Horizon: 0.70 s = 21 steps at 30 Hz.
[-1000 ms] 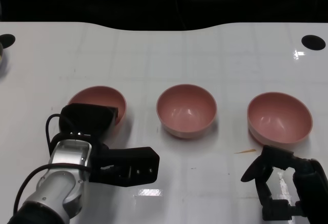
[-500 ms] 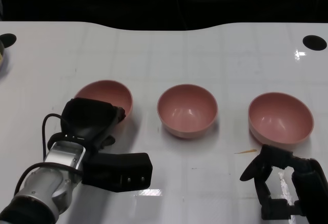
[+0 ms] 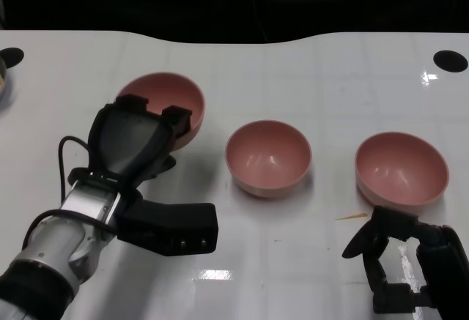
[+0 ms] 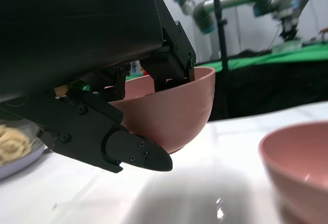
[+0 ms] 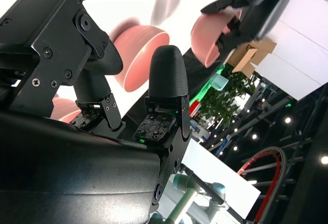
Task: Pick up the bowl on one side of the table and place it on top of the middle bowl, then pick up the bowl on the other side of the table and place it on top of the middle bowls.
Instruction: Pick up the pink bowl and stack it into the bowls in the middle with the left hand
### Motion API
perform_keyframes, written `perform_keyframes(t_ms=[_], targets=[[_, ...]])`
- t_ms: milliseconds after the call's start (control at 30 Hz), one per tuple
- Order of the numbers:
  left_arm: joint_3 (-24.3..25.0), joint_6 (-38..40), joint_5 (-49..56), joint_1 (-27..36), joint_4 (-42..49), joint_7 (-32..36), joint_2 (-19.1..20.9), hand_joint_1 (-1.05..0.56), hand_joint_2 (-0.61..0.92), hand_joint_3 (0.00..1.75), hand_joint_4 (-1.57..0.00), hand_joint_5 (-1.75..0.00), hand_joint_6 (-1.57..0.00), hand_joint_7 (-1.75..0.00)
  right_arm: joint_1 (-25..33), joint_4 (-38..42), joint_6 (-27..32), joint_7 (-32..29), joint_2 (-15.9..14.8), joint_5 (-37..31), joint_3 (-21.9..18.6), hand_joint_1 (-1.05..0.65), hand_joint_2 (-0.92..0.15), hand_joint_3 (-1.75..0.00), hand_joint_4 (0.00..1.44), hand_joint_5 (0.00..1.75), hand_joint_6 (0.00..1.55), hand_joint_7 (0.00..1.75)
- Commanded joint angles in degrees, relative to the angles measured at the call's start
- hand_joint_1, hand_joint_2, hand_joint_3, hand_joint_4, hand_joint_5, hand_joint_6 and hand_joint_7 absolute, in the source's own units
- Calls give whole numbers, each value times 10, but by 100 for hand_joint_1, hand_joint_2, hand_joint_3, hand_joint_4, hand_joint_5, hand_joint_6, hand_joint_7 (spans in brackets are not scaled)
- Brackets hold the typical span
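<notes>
The left robot hand (image 3: 135, 140) grips the left bowl (image 3: 167, 100) by its near rim and holds it clear of the white counter (image 3: 308, 78), at upper left of centre. The middle bowl (image 3: 268, 156) and the right bowl (image 3: 400, 167) rest on the counter. All three are smooth, glossy, pink, round and empty. The right robot hand (image 3: 399, 265), at lower right, holds nothing, fingers apart.
</notes>
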Motion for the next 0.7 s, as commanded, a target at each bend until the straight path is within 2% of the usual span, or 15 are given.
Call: perform_keyframes(t_ms=[33,67,167,333,467,700], targets=[[0,-25,-11,-18,-12,9,1,-20,63,66,-85,-175,-73,-159,4,-3,-1,0,-4,8,0,20,-19,-154,84,168,86,126],[1,-35,-17,-21,-14,4,-2,-18,55,83,-85,-175,-69,-168,4,-2,-2,-2,-4,5,0,20,-19,-154,84,168,86,126],[0,-64,-30,-28,-14,1,-10,-19,50,96,-86,-175,-68,-172,5,-6,2,-5,-4,-1,-1,20,-19,-154,85,168,86,126],[-8,-101,-39,-44,0,4,-31,-21,46,100,-88,-175,-73,-167,6,-9,3,-3,-4,-1,1,20,-19,-154,85,166,86,126],[-18,-123,-38,-58,20,9,-48,-23,50,105,-90,-175,-75,-163,7,-11,3,-4,-4,-4,1,19,-19,-154,85,166,86,126],[-35,-137,-47,-73,52,-15,-77,-22,46,98,-89,-175,-76,-160,9,-13,9,-3,-2,-2,2,17,-19,-152,84,167,85,126]])
